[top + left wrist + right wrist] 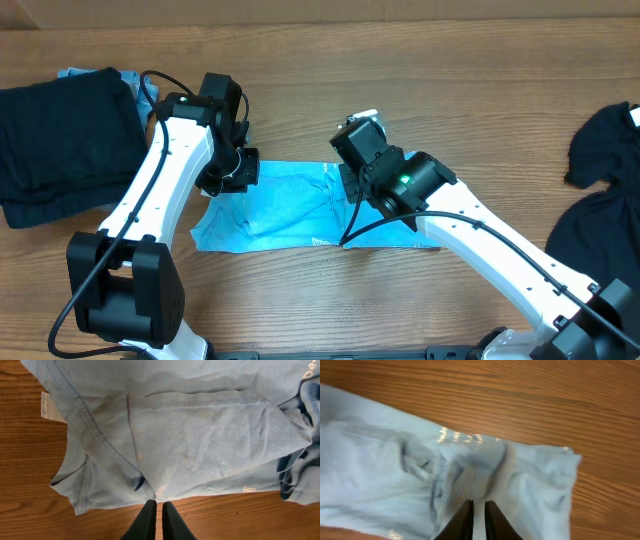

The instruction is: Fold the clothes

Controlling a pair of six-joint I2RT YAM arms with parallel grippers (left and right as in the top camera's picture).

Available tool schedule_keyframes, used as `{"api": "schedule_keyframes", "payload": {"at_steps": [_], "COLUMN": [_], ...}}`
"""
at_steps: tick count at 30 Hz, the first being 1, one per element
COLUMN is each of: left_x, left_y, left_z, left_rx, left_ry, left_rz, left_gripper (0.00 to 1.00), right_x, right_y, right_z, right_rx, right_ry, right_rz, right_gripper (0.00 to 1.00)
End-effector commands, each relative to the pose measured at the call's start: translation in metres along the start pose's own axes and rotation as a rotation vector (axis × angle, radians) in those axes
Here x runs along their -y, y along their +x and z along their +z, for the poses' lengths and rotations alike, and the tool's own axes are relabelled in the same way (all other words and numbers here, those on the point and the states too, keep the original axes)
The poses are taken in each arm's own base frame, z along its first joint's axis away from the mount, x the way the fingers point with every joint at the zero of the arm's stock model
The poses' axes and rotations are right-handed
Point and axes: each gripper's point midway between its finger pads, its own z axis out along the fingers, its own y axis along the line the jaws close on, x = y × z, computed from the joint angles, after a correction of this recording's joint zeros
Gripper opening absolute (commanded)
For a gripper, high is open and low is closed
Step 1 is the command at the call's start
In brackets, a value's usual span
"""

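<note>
A light blue T-shirt (280,210) lies partly folded and rumpled on the wooden table between my two arms. In the left wrist view the T-shirt (200,435) shows a folded sleeve and its collar, with a bit of lettering at the right edge. My left gripper (228,175) sits at the shirt's left end; its jaws (159,504) are shut over bare wood just off the hem, holding nothing. My right gripper (350,185) hovers over the shirt's right part. Above the T-shirt (395,470), its jaws (479,503) stand a narrow slit apart, with cloth showing through the gap.
A stack of black garments (65,140) lies at the far left, with a blue piece (75,73) peeking out behind it. More black garments (605,140) are heaped at the right edge. A white care label (50,407) sticks out of the shirt.
</note>
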Motion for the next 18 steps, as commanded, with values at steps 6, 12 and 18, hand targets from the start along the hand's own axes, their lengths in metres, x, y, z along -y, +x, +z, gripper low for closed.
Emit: {"api": "schedule_keyframes", "payload": {"at_steps": [6,12,18], "left_x": [0.003,0.003,0.003], "left_y": [-0.005,-0.005,-0.003], "left_z": [-0.012,-0.012,-0.012], "left_rx": [0.040,0.040,0.034], "left_ry": [0.014,0.014,0.013], "left_rz": [0.019,0.019,0.018], "left_gripper": [0.09,0.07,0.07], "right_x": [-0.012,0.019,-0.008], "right_y": [0.030,0.042,0.087], "right_z": [0.031,0.044,0.092], "right_rx": [-0.116,-0.129,-0.279], "right_ry": [-0.035,0.093,-0.065], "right_rz": [-0.053,-0.004,-0.125], "right_gripper": [0.13,0.09,0.08]}}
